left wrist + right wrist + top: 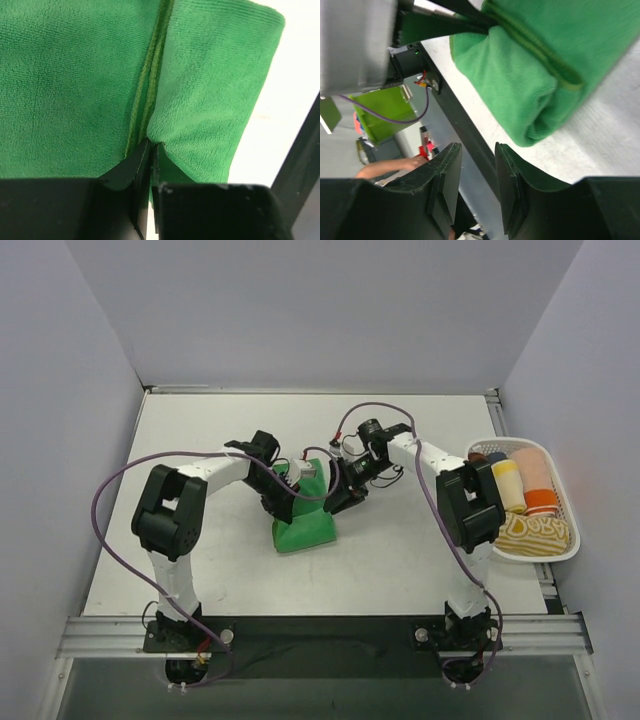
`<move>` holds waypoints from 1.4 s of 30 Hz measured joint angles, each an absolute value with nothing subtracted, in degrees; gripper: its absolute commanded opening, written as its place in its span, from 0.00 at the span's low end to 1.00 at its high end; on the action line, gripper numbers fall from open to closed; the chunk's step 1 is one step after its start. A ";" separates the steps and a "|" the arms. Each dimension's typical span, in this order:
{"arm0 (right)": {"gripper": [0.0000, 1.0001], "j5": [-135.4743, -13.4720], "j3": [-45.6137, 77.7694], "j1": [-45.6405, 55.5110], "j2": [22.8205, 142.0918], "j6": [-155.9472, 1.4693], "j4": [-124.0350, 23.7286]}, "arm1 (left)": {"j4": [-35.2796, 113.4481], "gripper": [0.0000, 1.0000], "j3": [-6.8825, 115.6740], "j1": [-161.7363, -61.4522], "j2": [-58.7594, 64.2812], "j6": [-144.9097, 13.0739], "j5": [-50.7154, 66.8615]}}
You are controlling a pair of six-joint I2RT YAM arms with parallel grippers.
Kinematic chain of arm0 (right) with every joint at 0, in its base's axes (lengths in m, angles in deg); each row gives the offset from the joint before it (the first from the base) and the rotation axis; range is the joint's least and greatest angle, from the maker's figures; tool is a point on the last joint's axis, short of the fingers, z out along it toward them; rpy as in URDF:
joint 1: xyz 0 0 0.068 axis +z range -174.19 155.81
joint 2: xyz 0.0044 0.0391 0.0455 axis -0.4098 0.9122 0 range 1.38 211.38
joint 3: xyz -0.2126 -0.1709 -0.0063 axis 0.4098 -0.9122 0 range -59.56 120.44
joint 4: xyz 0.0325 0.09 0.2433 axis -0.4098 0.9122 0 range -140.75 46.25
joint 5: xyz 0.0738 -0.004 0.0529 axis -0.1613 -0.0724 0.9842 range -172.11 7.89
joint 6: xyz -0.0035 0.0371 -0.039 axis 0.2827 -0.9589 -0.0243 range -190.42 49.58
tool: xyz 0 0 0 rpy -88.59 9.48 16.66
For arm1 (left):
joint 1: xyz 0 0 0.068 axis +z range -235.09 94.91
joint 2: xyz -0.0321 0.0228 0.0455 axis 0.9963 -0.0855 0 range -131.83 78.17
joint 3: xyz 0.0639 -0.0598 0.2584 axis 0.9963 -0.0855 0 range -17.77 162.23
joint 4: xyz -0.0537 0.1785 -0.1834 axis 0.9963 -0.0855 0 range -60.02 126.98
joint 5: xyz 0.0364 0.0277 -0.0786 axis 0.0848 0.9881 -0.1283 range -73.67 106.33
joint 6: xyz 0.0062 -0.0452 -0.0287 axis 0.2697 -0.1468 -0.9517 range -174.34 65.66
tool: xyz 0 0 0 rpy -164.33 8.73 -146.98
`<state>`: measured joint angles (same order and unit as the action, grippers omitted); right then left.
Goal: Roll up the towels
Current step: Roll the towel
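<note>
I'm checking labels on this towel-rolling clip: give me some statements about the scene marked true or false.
1. The left gripper pinches an edge of the bright green cloth towel. True.
2. The right gripper is clamped on the green towel. False: its jaws stand apart with nothing between them.
3. The white slatted plastic basket stands at the right side of the white table. True.
4. The green towel lies inside the basket. False: it lies on the table between the two grippers.
</note>
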<state>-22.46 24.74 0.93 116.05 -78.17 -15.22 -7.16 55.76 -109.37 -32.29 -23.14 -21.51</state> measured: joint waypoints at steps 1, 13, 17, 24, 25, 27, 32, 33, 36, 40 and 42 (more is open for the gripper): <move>0.33 -22.15 24.49 1.13 116.29 -78.87 -15.42 | -6.85 0.12 56.46 -109.37 -32.48 -23.01 -21.49; 0.32 -20.97 24.87 1.48 118.34 -82.72 -17.76 | -6.59 0.09 59.24 -109.37 -32.53 -21.85 -21.51; 0.33 -20.95 25.26 1.24 118.32 -83.07 -18.04 | -6.85 0.13 59.37 -109.39 -32.51 -21.50 -21.51; 0.26 -20.95 26.13 3.23 120.29 -83.72 -19.02 | -7.01 0.33 62.58 -109.37 -35.52 -21.06 -21.51; 0.25 -21.08 26.13 3.71 121.40 -83.90 -19.18 | -7.03 0.34 62.98 -109.37 -36.26 -21.02 -21.49; 0.18 -21.87 26.09 4.23 124.09 -84.03 -19.53 | -6.96 0.38 63.28 -109.30 -37.20 -21.02 -21.49; 0.13 -23.88 23.88 3.56 128.00 -86.30 -20.05 | -7.49 0.49 63.72 -107.47 -36.66 -23.22 -23.63; 0.13 -23.94 23.73 3.18 128.00 -86.78 -19.98 | -7.90 0.50 63.70 -106.50 -35.81 -24.62 -24.66; 0.13 -23.92 23.36 2.73 127.96 -88.20 -20.40 | -8.06 0.49 62.65 -104.23 -31.08 -28.73 -27.24; 0.13 -23.83 23.27 2.92 127.96 -89.82 -20.92 | -6.15 0.47 59.33 -103.49 -22.52 -36.40 -32.42; 0.13 -23.83 23.27 3.05 127.96 -90.22 -21.10 | -2.94 0.44 56.25 -103.97 -19.52 -41.15 -35.30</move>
